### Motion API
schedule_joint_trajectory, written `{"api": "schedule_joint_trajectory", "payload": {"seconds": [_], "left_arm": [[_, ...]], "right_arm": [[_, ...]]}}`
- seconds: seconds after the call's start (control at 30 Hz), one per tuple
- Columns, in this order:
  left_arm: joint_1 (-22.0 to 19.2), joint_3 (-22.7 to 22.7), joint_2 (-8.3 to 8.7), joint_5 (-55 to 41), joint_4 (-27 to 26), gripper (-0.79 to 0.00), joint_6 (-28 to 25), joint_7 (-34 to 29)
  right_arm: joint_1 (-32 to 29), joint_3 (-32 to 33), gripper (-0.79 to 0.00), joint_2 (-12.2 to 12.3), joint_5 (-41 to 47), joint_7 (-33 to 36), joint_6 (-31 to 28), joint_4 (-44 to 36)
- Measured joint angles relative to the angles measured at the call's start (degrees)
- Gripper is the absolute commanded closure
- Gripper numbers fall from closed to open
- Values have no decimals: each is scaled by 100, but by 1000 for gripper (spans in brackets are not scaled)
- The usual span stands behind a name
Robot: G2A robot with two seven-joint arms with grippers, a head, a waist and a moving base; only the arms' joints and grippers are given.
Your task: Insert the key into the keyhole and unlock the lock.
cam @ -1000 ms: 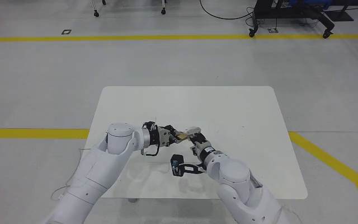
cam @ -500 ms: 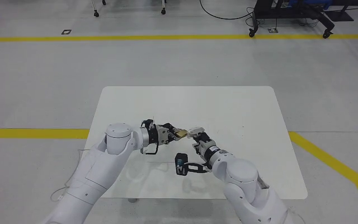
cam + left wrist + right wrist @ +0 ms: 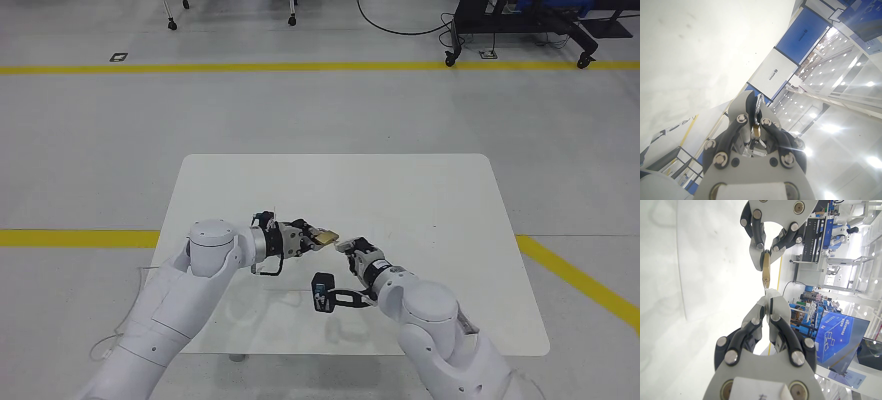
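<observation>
While both arms meet over the one white table (image 3: 420, 190), the count is short: one brass lock (image 3: 766, 273), one key (image 3: 765, 291) and two grippers.

The left gripper (image 3: 765, 260) is drawn in to a narrow gap and clamps the lock. Its two fingers (image 3: 755, 260) press the brass body from opposite sides, gripping the half nearer its palm. The other half juts out past its fingertips, so that the end with the keyhole (image 3: 766, 279) points away from the palm and straight at the opposite gripper.

The right gripper (image 3: 766, 302) is likewise nearly closed and pinches the key. Its fingertips (image 3: 778, 306) are wrapped in white tape (image 3: 770, 294), which covers the key's head between them. Just a short length of bare metal blade shows, projecting straight ahead of the tips. That blade reaches the keyhole end of the lock directly in front of the gripper. How deep it sits inside cannot be told.

Seen from above, the two grippers face each other tip to tip and close together. Their fingers are apart, and the key and lock in line bridge the small space between them. Lock and key are both held off the table surface.
</observation>
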Motion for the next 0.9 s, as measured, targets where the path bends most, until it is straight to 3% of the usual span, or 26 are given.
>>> {"api": "schedule_joint_trajectory", "payload": {"seconds": [0.3,0.33,0.37,0.4,0.67,0.9], "left_arm": [[-13,-3,8,-11,-32,0,51,-124],[-10,-10,9,-8,-35,0,33,-114],[0,-23,9,-8,-34,0,-3,-86],[21,-60,10,-10,-28,0,-98,-8],[363,-578,46,-58,53,0,-1821,596],[358,-569,45,-56,51,0,-1726,589]], "right_arm": [[49,-46,0,-24,20,-13,-35,69],[54,-47,-182,-27,42,-28,-34,72],[55,-42,-459,-30,69,-45,-28,71],[49,-19,-785,-33,122,-68,-5,61],[-57,392,-785,-15,881,-576,-86,-86],[-56,382,-785,-16,862,-554,-77,-83]]}}
